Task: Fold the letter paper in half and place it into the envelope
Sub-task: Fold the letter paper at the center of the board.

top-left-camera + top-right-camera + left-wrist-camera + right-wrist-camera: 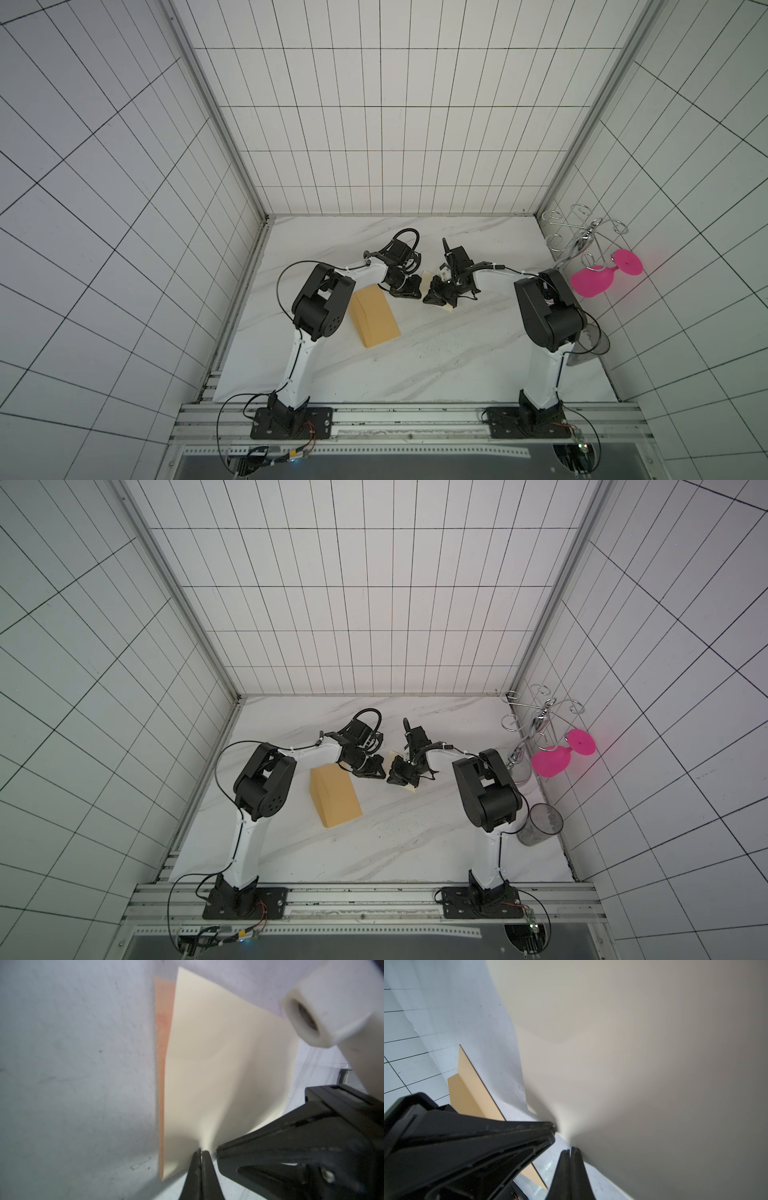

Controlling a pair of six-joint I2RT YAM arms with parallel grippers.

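Letter paper [218, 1064]: pale sheet held up off tabletop [415, 365], mid-scene; peach strip shows under one edge.
Left tool [201, 1152]: tips pressed together, pinching sheet's edge.
Right tool [570, 1150]: likewise pinching sheet, close alongside.
Envelope [374, 316]: flat on tabletop nr left arm, apart from sheet.

A robotics lab test cell: white wall panels [374, 124] ruled with black grid lines are enclosing a marble-patterned desk [436, 365], aluminium framing [222, 124] is running up the corners, and a left arm [300, 353] and right arm [542, 374] are standing bolted to a metal rail [415, 417], with loose cables [277, 286] trailing
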